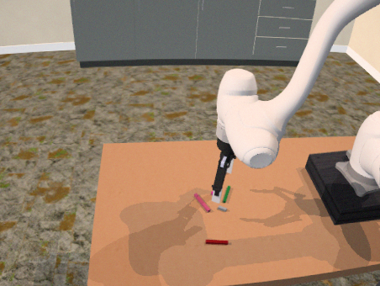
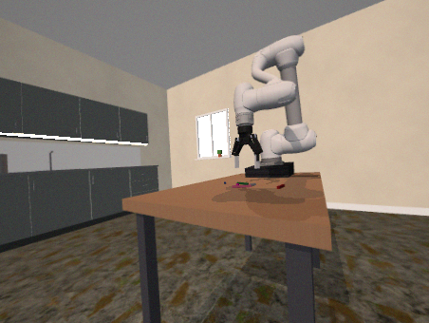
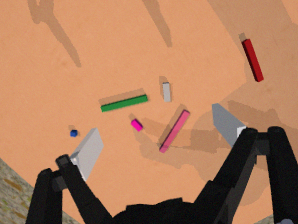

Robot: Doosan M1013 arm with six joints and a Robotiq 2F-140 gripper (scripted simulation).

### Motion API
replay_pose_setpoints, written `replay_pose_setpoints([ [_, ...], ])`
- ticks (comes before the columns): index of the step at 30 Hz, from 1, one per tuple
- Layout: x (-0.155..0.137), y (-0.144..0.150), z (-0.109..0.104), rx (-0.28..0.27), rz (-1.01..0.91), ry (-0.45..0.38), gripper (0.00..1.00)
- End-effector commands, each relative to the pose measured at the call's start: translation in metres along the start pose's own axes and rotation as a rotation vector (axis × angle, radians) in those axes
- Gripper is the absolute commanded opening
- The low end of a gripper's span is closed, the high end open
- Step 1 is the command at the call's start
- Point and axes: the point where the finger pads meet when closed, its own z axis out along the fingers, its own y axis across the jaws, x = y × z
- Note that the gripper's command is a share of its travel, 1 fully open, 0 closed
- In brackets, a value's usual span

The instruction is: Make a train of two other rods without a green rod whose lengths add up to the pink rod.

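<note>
Grey cabinets are standing beyond the table; near its front edge, the red rod is lying. The claw is hovering spread, pinching nothing.

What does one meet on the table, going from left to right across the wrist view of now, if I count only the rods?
blue rod, green rod, magenta rod, grey rod, red rod; the pink rod overlaps the grey one's span, so it is left out
</note>
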Motion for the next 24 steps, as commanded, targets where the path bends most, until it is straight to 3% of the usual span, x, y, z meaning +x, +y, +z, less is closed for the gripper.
replay_pose_setpoints([
  [1,-0.01,-0.012,0.0,-0.02,-0.165,0.018,1.0],
  [7,-0.024,-0.03,-0.003,-0.023,-0.399,0.016,1.0],
  [17,-0.03,-0.039,-0.004,-0.024,-0.511,0.014,1.0],
  [18,-0.03,-0.039,-0.004,-0.024,-0.511,0.014,0.15],
  [24,-0.03,-0.039,-0.004,-0.024,-0.511,0.014,0.15],
])
